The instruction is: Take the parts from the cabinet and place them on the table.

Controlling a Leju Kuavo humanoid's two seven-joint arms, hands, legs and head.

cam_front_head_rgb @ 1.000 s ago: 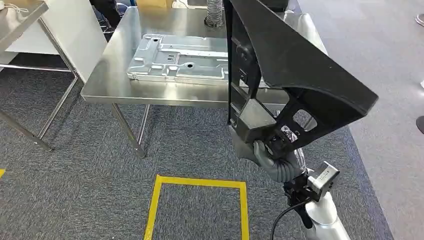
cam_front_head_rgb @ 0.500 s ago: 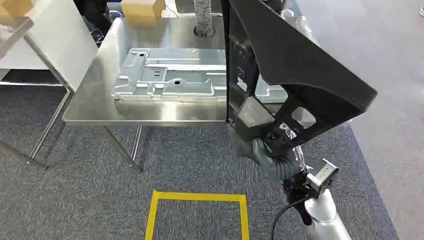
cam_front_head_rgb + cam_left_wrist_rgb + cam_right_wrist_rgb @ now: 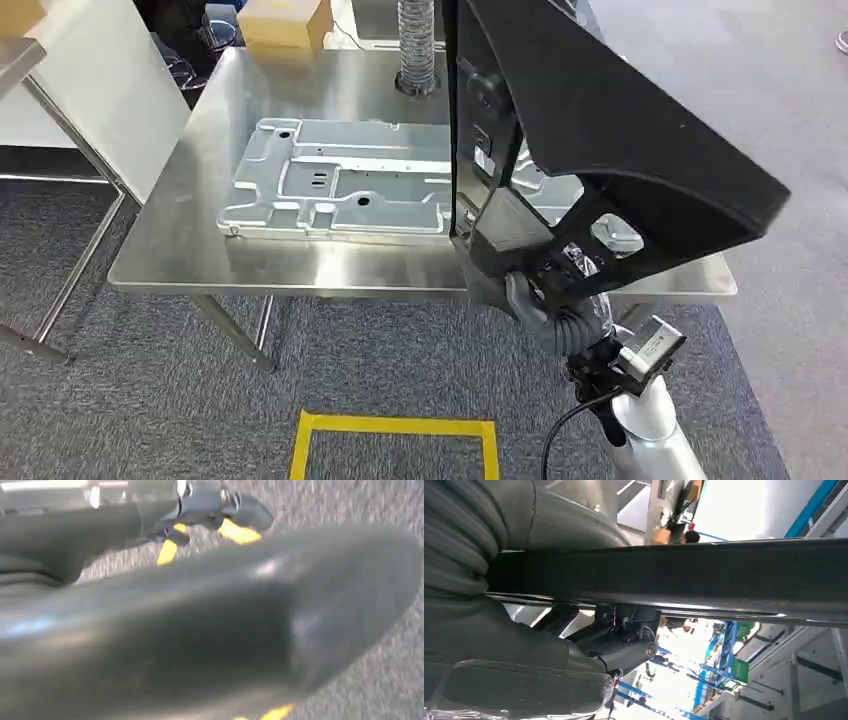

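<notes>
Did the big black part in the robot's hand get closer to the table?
Yes. The black part now overlaps more of the steel table, nearer the silver plate; the camera moved too.

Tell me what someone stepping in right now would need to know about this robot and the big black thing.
Right hand: grips the black plastic part, held upright above the near edge of the steel table.
Left hand: hangs low over the carpet; whether it holds anything cannot be told.
Done: a grey metal panel lies flat on the table.
Left: set the black part down, beside the panel.

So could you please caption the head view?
Right hand carrying a black part toward the steel table.
</notes>
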